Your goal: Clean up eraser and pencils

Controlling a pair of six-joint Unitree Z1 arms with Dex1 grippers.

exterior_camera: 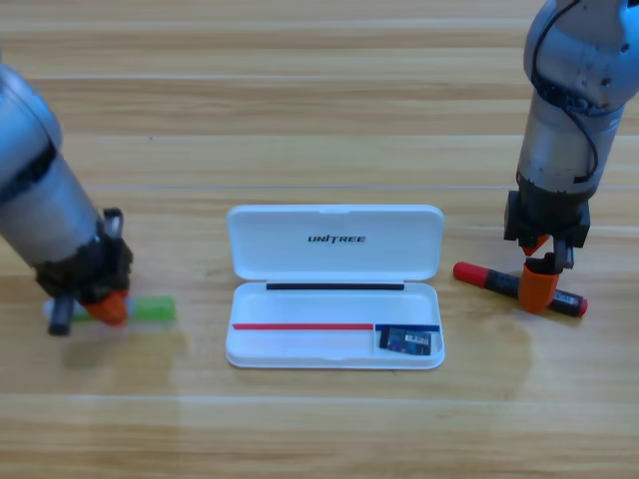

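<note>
Already one of three: eraser [406, 340] stowed, both pens still out.
Eraser lies in the open case's [334, 351] right corner. Left end effector [100, 304] is down on the green pen [150, 308] near the table's [300, 100] left edge; right end effector [540, 284] on the red-capped pen [489, 278] beside the case; the left one pinches; whether the right one does, I cannot tell.

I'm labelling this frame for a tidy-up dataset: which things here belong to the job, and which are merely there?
Belong to the job:
- eraser, already in the case's lower right corner
- green pencil, on the table at the left gripper
- black and red pencil, on the table at the right gripper
- open white case, where they go

Merely there:
- wooden table
</note>
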